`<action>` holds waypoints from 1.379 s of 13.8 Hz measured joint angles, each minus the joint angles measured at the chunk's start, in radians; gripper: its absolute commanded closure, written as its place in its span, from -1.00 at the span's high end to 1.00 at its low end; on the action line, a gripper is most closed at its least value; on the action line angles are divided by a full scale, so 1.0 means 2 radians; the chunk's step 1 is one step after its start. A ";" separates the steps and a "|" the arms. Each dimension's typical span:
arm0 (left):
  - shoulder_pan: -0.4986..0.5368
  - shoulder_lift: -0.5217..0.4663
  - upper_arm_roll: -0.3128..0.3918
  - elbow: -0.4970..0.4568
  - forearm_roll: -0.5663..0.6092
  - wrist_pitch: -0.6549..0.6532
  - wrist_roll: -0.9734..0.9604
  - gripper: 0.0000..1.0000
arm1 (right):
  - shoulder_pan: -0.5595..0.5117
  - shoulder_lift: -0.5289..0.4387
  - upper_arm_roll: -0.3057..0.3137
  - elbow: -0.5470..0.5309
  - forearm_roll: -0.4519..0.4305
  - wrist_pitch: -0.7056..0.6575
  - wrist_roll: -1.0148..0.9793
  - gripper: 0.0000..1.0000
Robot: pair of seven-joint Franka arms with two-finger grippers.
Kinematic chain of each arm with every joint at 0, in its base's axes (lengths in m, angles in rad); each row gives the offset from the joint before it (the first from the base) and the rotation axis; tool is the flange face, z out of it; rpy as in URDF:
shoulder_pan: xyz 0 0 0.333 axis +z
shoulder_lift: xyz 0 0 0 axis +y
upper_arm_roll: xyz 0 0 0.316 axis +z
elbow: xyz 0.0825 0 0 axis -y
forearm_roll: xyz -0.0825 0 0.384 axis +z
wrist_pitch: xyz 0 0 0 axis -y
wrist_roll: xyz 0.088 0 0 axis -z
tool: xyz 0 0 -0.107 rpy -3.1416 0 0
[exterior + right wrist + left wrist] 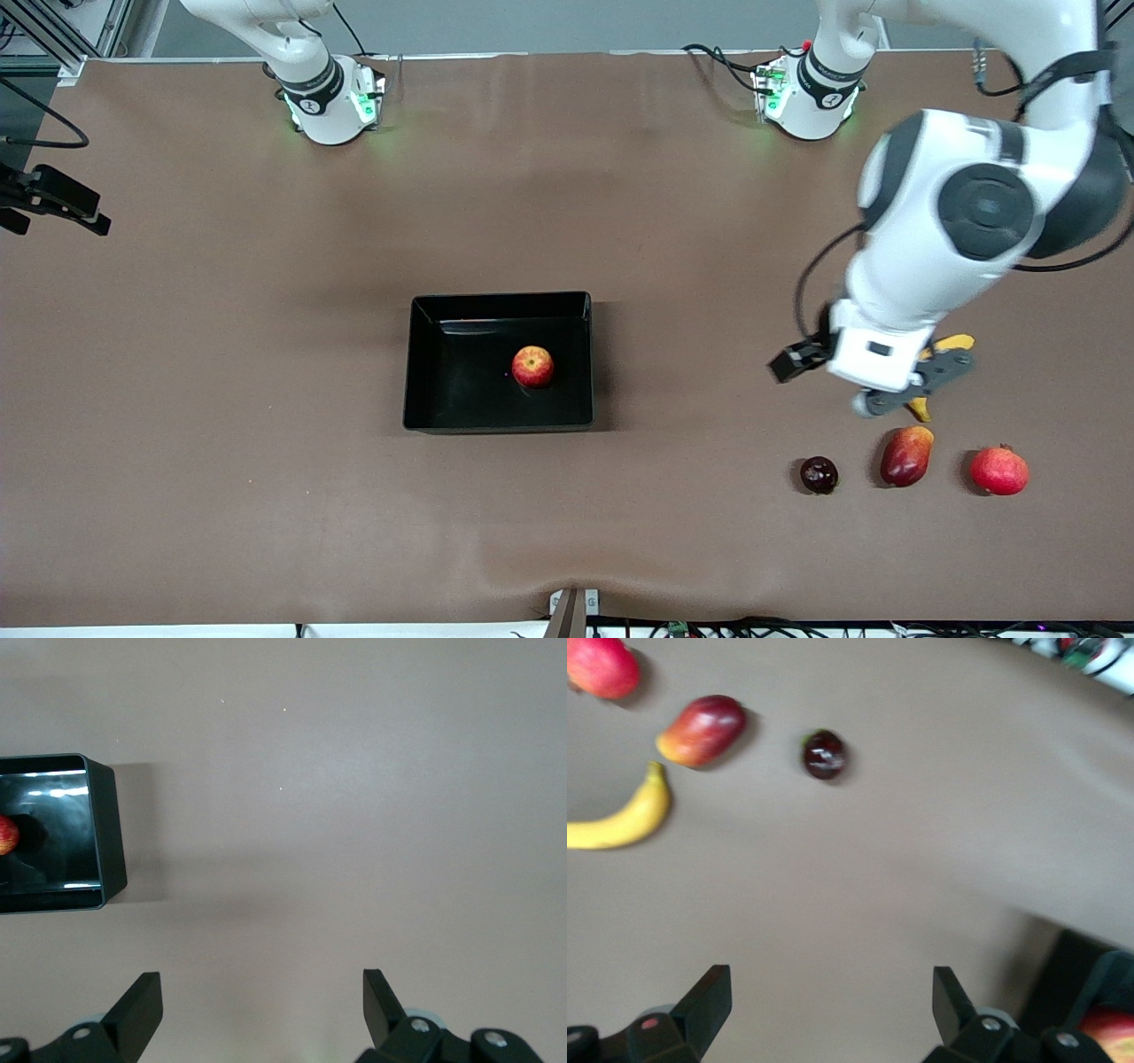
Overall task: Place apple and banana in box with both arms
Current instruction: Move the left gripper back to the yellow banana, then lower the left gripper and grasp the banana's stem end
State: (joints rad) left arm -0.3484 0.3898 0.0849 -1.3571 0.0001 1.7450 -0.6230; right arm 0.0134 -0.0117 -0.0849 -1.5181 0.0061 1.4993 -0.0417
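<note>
The apple [532,366] is already lying in the box [425,372]. The left tool [895,390], released, is moving high above the desk towards the banana [955,342], which is lying on the desk [221,399], probably partly hidden. It should descend centred across the curve. The right tool [263,1010] is waiting released.

even overhead light, soft shadows beside the fruit; glare streaks in the box [97,824]; left wrist view motion-blurred, other views sharp.
</note>
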 measured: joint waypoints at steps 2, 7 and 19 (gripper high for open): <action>0.041 -0.026 0.000 -0.051 0.000 0.001 0.086 1.00 | 0.000 0.000 0.000 0.000 0.000 0.000 0.000 1.00; 0.161 -0.068 0.001 -0.196 0.000 0.116 0.315 1.00 | 0.001 0.001 0.001 0.000 0.000 0.000 0.000 1.00; 0.254 0.038 -0.004 -0.302 -0.001 0.316 0.775 0.98 | 0.005 0.004 0.002 -0.002 0.000 0.000 0.000 1.00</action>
State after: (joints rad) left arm 0.1601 0.4651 0.0775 -1.9617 -0.0027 2.3761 0.9264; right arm 0.0227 -0.0039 -0.0816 -1.5215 0.0062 1.4994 -0.0417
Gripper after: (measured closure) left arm 0.000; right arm 0.000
